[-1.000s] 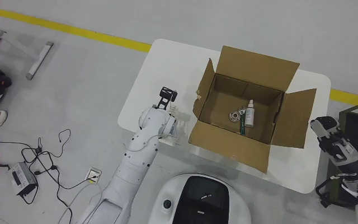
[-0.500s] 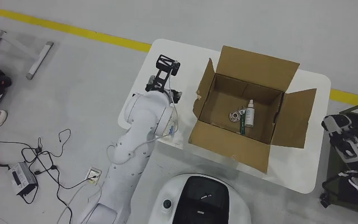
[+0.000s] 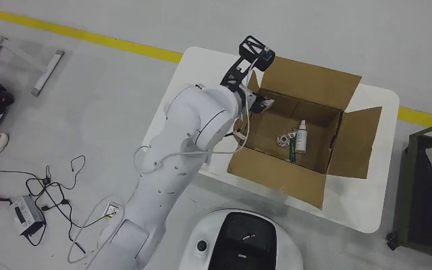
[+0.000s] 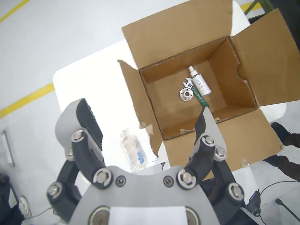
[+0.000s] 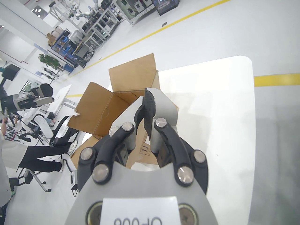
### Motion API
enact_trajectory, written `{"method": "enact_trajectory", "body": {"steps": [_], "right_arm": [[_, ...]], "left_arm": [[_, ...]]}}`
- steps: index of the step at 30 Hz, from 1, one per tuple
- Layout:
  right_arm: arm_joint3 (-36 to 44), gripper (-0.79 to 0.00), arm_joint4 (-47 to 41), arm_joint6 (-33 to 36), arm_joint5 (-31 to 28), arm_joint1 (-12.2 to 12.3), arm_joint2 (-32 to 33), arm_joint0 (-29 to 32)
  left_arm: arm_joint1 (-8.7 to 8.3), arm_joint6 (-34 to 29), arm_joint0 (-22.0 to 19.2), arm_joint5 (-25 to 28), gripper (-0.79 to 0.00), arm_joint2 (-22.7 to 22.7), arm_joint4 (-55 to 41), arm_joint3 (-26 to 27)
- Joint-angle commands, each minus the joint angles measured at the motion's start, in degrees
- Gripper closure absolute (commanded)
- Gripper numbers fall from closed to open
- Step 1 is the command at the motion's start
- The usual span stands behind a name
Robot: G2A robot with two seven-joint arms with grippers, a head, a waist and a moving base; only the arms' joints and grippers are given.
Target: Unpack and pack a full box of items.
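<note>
Contents of the open cardboard box [image 3: 283,177], top view: a white spray bottle [image 3: 302,137], a green-handled adjustable wrench [image 3: 291,152] and a round metal flange [image 3: 280,140]. They lie close together near the middle of the box floor. The box stands on the white tabletop [image 3: 196,74] with its flaps folded outward. The left gripper [image 3: 257,51] hangs above the far left corner of the box.

Left wrist view: the left gripper [image 4: 143,108] is spread wide and holds nothing; its black pads are ribbed. A clear plastic water bottle [image 4: 134,151] lies on the tabletop [image 4: 93,71] just beside the torn side flap of the box [image 4: 222,146].

Handling estimates:
- The spray bottle [image 4: 199,83] is probably light, rigid and smooth, so it may roll. Grip it across mid-body.
- The wrench [image 4: 198,96] is likely steel and dense. Grip it at the handle.
- The flange [image 4: 185,94] lies flat and low. Pinch it across the rim.
- The corrugated walls of the box flex easily.

Right wrist view: the right gripper [image 5: 147,99] has its pads pressed together with nothing between them. It hangs to the right of the tabletop [image 5: 211,118], with the box [image 5: 103,111] beyond it.
</note>
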State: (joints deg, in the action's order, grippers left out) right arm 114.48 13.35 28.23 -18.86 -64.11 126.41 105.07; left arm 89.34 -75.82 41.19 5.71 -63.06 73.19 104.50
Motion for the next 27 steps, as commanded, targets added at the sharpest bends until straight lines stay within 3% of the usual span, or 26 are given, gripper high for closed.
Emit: {"method": "enact_trajectory", "body": {"steps": [1,3,10,27], "right_arm": [[-0.6,-0.785,-0.6,0.5,0.4,0.0,-0.3,0.4],[-0.7,-0.785,-2.5,1.7,0.8,-0.1,-0.7,0.9],[2.8,-0.785,-11.1,8.2,3.8,0.1,-1.1,1.4],[2.9,-0.785,6.7,9.3,11.5,0.6,-12.8,-2.0]], "left_arm": [[0.21,0.3,-0.8,0.5,-0.785,0.9,-2.8,-0.7],[0.61,1.5,-1.6,-0.1,-0.785,1.4,-8.1,-0.5],[1.33,3.4,-4.7,1.1,-0.785,6.1,-11.2,-4.3],[1.43,3.5,-5.8,1.3,-0.785,6.9,-11.0,-5.5]]}}
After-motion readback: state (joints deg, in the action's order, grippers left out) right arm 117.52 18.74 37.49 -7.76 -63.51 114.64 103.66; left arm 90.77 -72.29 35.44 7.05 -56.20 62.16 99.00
